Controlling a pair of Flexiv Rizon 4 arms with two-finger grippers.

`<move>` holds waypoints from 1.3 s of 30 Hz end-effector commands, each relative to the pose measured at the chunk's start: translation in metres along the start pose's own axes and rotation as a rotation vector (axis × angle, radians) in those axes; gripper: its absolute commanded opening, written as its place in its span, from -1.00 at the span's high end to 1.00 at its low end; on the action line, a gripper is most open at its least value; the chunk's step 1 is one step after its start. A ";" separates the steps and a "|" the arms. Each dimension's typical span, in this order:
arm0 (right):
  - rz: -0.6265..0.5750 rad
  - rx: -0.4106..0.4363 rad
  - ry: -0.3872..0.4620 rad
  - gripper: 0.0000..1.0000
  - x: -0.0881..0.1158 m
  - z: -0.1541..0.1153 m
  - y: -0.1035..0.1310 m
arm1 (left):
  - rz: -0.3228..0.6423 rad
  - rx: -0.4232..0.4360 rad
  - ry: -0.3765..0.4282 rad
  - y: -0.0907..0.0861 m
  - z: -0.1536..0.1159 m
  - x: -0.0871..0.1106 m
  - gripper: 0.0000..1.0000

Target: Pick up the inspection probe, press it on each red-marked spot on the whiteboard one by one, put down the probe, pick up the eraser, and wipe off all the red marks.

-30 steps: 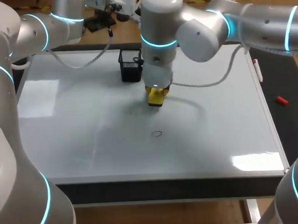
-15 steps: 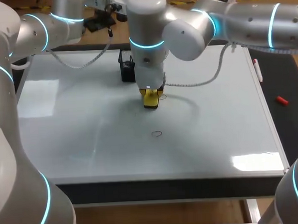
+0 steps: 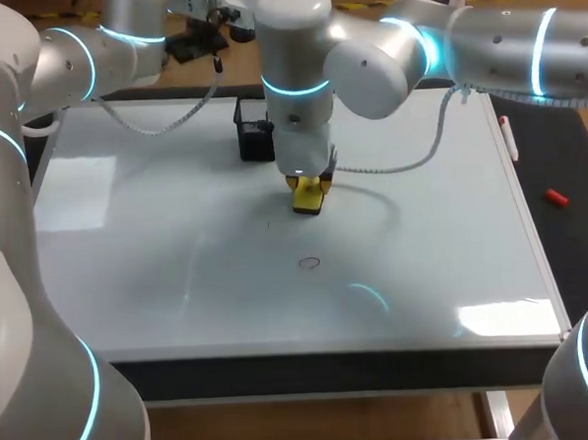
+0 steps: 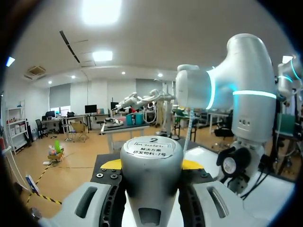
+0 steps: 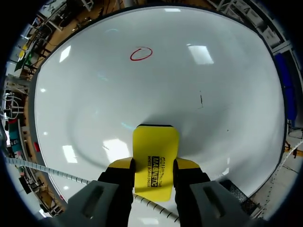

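Currently the right gripper [image 5: 154, 166] is clamped on the yellow eraser [image 5: 155, 149], whose far end sits on the whiteboard [image 5: 213, 94], well apart from the one red oval mark [image 5: 141, 53]. Past the board's far edge, the left gripper [image 4: 152, 164] grips the grey inspection probe [image 4: 151, 182] between its yellow tips.

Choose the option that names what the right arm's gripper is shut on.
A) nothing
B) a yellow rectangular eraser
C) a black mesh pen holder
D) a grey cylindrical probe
B: in the right wrist view both fingers of the right gripper clamp the yellow rectangular eraser from two sides; the grey cylindrical probe sits in the left gripper.
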State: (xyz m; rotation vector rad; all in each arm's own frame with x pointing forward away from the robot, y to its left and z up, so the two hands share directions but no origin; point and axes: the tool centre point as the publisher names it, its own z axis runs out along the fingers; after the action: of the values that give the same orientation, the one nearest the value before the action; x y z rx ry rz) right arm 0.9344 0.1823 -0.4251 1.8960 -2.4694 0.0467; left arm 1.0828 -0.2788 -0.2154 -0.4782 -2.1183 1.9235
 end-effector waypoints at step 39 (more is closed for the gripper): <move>0.463 0.047 -0.045 1.00 0.184 -0.040 -0.043 | -0.001 0.007 0.307 0.003 -0.002 -0.007 1.00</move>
State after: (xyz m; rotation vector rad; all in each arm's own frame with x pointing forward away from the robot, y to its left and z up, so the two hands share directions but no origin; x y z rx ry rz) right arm 0.9403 0.0159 -0.3817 1.3012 -2.8745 0.0970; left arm 1.0828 -0.2788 -0.2155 -0.4779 -2.1183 1.9237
